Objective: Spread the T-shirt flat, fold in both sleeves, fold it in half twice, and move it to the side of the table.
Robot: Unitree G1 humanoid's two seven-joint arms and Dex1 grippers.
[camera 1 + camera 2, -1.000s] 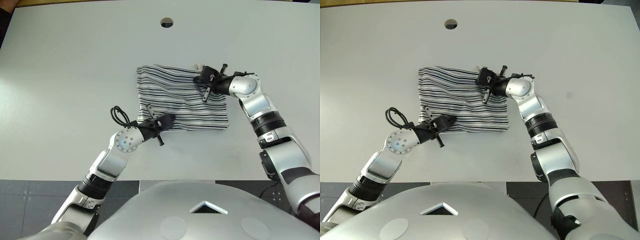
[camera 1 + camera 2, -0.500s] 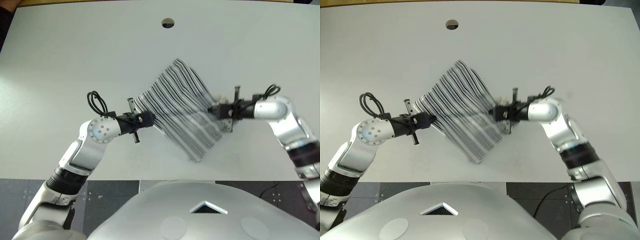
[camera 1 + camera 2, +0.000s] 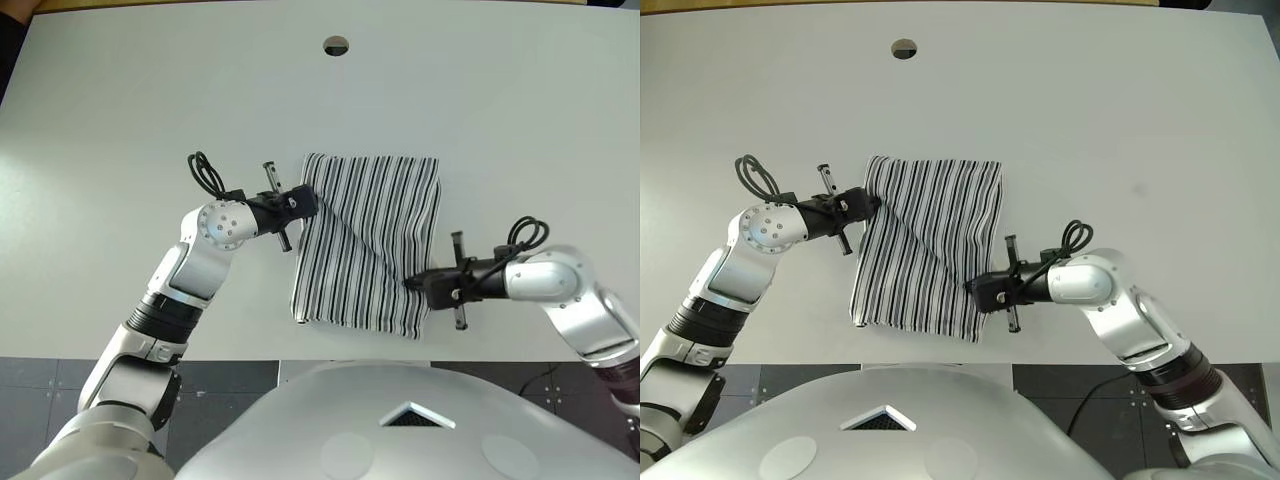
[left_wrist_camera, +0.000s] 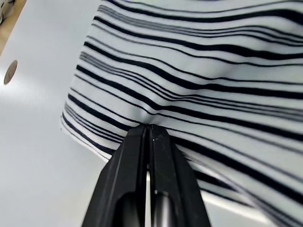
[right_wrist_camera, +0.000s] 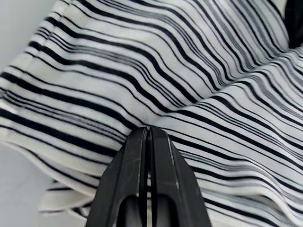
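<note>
Pinching the 10 o'clock corner of the T-shirt (image 3: 375, 225), the left end effector (image 3: 308, 199) is seen with its fingers pressed together on a small pucker of striped cloth. The grip is taken a little in from the very corner, probably so that the whole bundle can be steered from its edge without opening the layers. The T-shirt is laid as a compact rectangle on the white counter (image 3: 120, 120), near the 6 o'clock edge, well apart from the cable hole (image 3: 336, 45) at 12 o'clock. A taut crease is drawn diagonally across the cloth between the two grips, which suggests tension held from opposite corners. At the 5 o'clock corner the right end effector (image 3: 410, 284) is likewise clamped on the fabric, fingers closed. With the folding apparently done, the move to the side of the counter is judged to remain.
</note>
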